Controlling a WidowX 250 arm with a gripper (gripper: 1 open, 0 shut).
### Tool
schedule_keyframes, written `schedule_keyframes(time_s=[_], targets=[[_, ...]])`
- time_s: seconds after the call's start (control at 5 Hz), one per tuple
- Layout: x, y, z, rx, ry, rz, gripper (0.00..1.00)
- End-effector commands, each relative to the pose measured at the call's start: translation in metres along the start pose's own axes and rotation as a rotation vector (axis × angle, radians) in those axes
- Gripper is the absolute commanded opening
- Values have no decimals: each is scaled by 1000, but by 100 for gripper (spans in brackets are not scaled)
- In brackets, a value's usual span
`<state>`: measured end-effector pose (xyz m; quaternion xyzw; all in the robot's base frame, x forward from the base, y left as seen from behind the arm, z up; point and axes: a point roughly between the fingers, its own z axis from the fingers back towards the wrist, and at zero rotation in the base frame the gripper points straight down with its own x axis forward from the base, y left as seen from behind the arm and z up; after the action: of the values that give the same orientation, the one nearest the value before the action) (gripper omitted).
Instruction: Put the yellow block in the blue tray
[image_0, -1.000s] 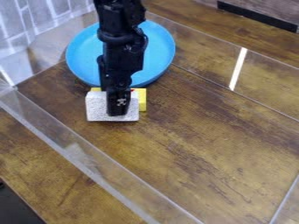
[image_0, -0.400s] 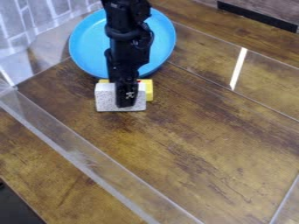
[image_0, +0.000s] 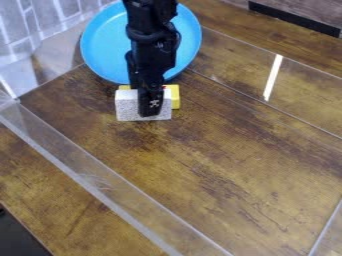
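At left, beyond the blocks, lies the blue tray (image_0: 102, 45), its upper right part crossed by the black arm (image_0: 151, 30). Nearer the viewer, the white speckled block (image_0: 130, 108) stands on the worktop (image_0: 214, 150), partly covering the yellow block (image_0: 174, 96), which lies just behind and to its right, short of the tray. The tool (image_0: 152, 107) is low over the pair, its jaws wide; it overlaps both blocks in this view, and which of them it touches cannot be told. The step in hand is judged to be the moving of both blocks together toward the back; to grasp the yellow block, the tool should favour the right-hand side, bring the jaws about the yellow block alone, and close only once the white one is outside them; a centred closure could catch both or skew the target. The arm descends from the top edge, nearly upright in the view, with its fingers directed downward.
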<state>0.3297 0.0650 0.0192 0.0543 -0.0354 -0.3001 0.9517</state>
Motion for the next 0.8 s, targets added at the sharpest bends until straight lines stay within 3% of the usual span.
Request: schedule_keyframes(time_s=[0.0,0.2,0.4,0.6], targets=[[-15,-3,-31,-64,70,37,100],[-15,0,-33,-60,70,46,100],[-15,3,-34,-56,71,56,0],[-17,4,-36,-55,73,62,0]])
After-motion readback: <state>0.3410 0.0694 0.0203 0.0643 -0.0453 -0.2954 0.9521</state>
